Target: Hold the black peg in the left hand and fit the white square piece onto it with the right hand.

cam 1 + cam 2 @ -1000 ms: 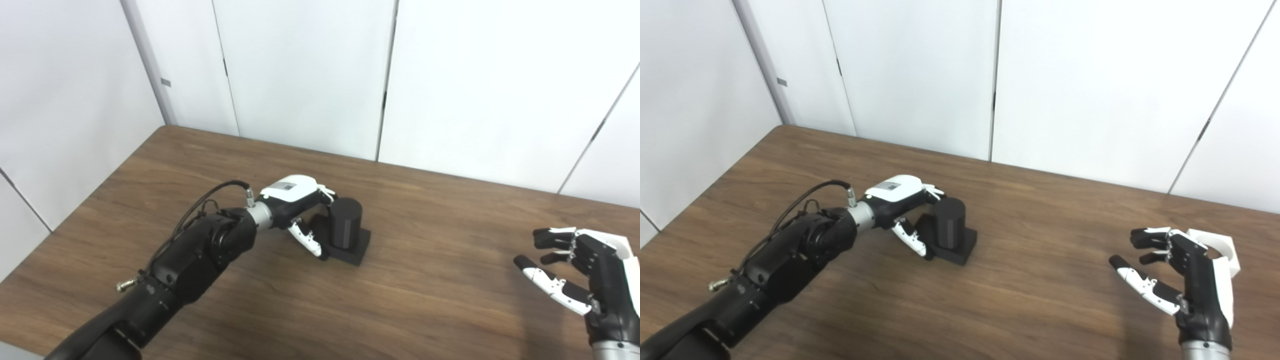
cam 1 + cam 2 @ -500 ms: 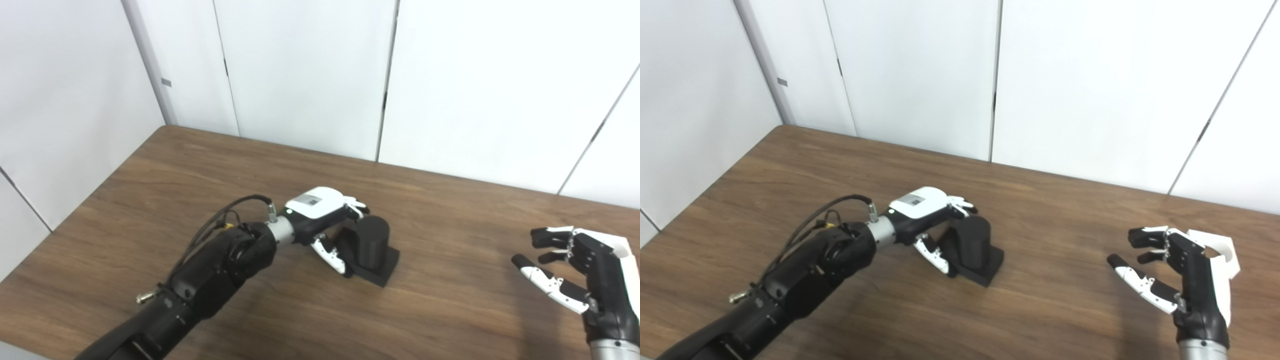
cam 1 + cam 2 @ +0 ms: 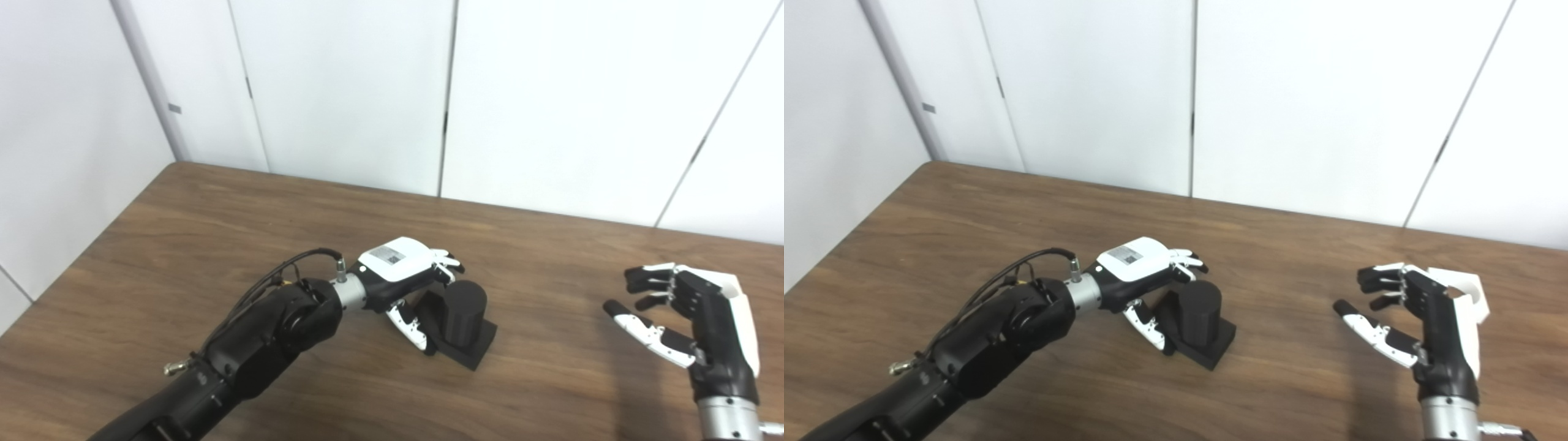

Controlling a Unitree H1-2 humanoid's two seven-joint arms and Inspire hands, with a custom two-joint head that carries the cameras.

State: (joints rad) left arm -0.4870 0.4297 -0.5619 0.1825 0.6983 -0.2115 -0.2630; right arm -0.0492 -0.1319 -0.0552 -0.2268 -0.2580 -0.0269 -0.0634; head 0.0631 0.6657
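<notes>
Where the dark wood bench (image 3: 184, 245) meets the white wall panels (image 3: 343, 92), nothing but the two arms and the task's parts on show. Near the middle of the bench, a black peg (image 3: 463, 306): a stubby cylinder standing on a square black base, the whole thing tipped slightly, its near corner toward the camera. Wrapped about its left side, the left hand (image 3: 404, 275), white-backed, fingers (image 3: 450, 266) curled over the far side of the cylinder's top and thumb (image 3: 409, 324) down against the near side of the base; grasping the peg, though hard to tell whether lifted clear or resting on the wood. Trailing back from that wrist, a black cable (image 3: 288, 269) looped over the dark forearm.

Well apart on the right, the right hand (image 3: 1421, 318), upright on its wrist, palm turned leftward, fingers half curled and spread, thumb (image 3: 1366, 327) stretched toward the peg; released, grasping nothing. Just behind the back of that hand in the right eye view, the white square piece (image 3: 1461, 288), with a round hole in it, lying on the bench, partly hidden; touching the hand or not, cannot tell. Mostly hidden behind the hand in the left eye view.
</notes>
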